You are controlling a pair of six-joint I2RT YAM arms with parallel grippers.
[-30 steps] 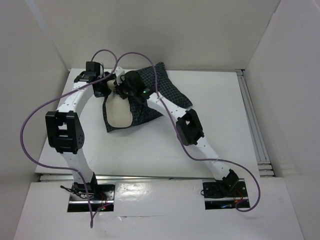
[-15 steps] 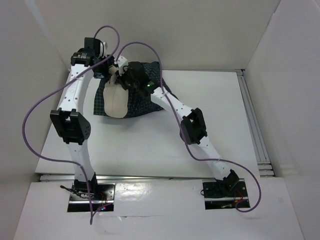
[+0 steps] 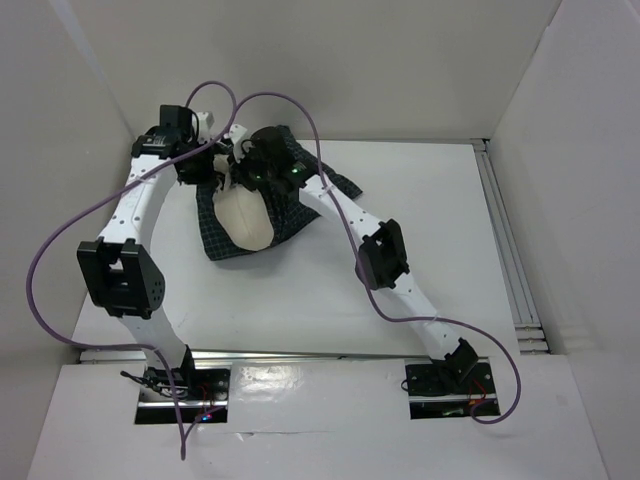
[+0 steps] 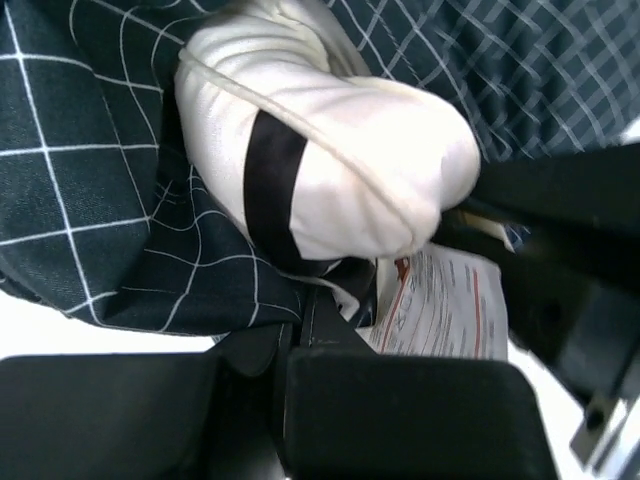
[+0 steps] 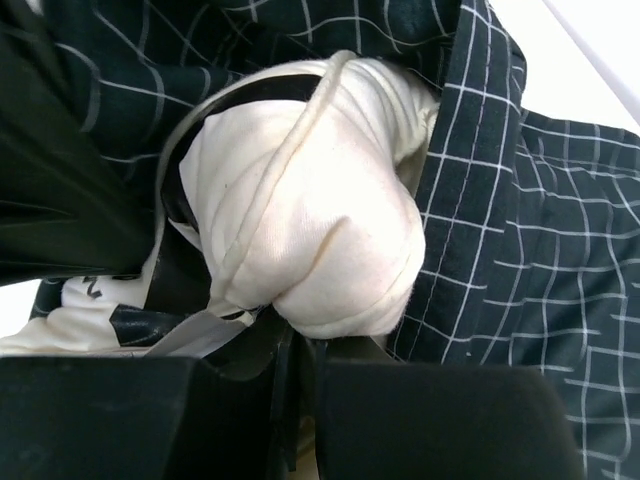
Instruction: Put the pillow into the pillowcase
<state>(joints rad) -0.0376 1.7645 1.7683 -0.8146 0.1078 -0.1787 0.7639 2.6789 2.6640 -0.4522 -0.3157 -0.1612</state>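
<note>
Bare table (image 3: 440, 220) right of the pillowcase (image 3: 215, 245); left arm (image 3: 135, 205) and right arm (image 3: 340, 215) together over its far end.

The pillow (image 3: 248, 218) is held up with the pillowcase (image 3: 218, 238) around it at the far left of the table (image 3: 420, 230), with cloth to its left, right and near side. The left gripper (image 3: 203, 170) and right gripper (image 3: 240, 172) sit side by side at its far end.
</note>
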